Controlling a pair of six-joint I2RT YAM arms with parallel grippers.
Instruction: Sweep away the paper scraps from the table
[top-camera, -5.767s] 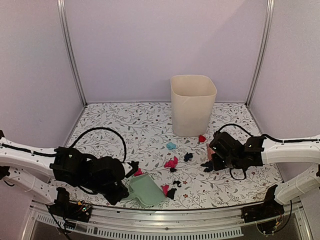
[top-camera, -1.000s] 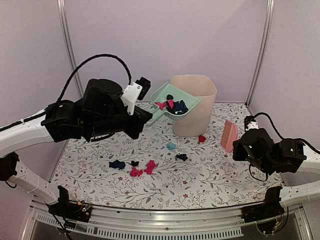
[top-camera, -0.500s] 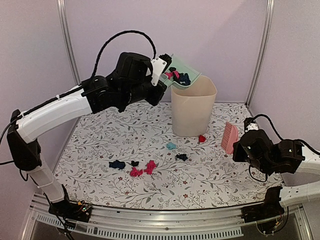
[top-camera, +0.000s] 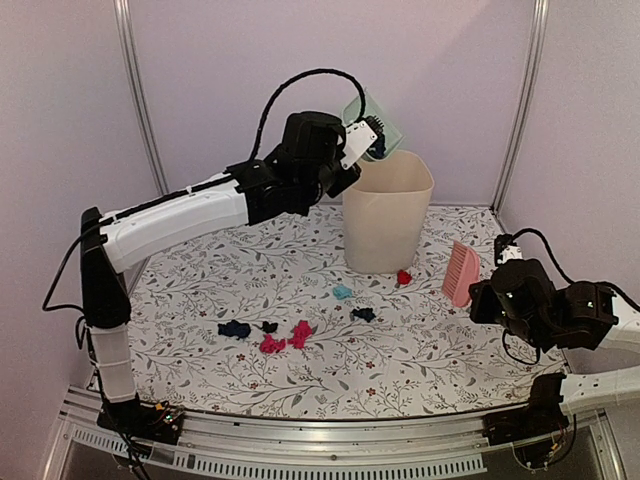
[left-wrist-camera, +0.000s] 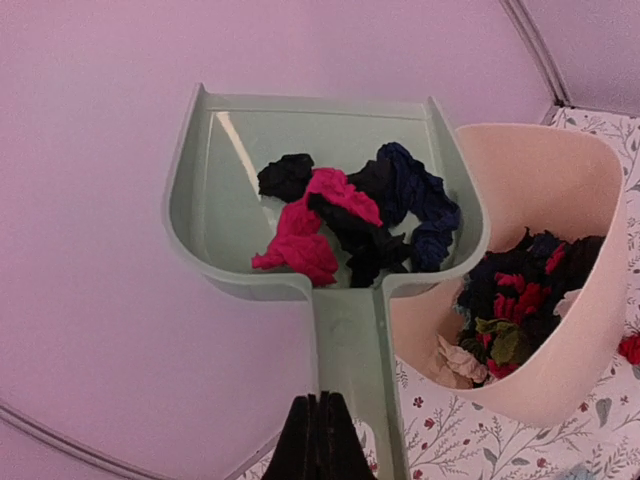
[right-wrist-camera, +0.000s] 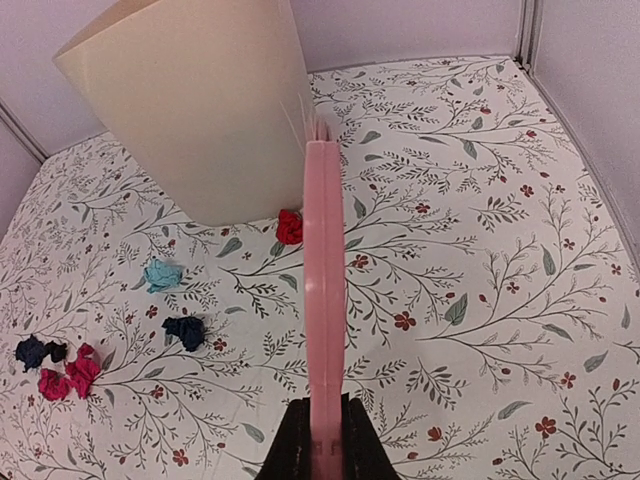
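My left gripper (left-wrist-camera: 322, 440) is shut on the handle of the mint-green dustpan (left-wrist-camera: 215, 215), held high and tilted over the cream bin (top-camera: 388, 205). Magenta (left-wrist-camera: 310, 235), navy (left-wrist-camera: 420, 200) and black paper scraps lie in the pan. More scraps fill the bin (left-wrist-camera: 560, 190). My right gripper (right-wrist-camera: 322, 440) is shut on the pink brush (right-wrist-camera: 323, 300), held on edge above the table (top-camera: 450, 350) at the right. On the table lie a red scrap (top-camera: 404, 277), a teal one (top-camera: 342, 292), navy ones (top-camera: 364, 314) (top-camera: 234, 329) and magenta ones (top-camera: 300, 333).
The bin stands at the back middle of the table. The left arm (top-camera: 180, 215) stretches from the front left corner up to the bin's rim. Lilac walls and metal posts (top-camera: 140, 100) enclose the back and sides. A metal rail (top-camera: 320, 440) runs along the front edge.
The left arm lifted the loaded dustpan from the table's front up to the bin's rim and tilted it. The right arm drew back to the right with the brush.
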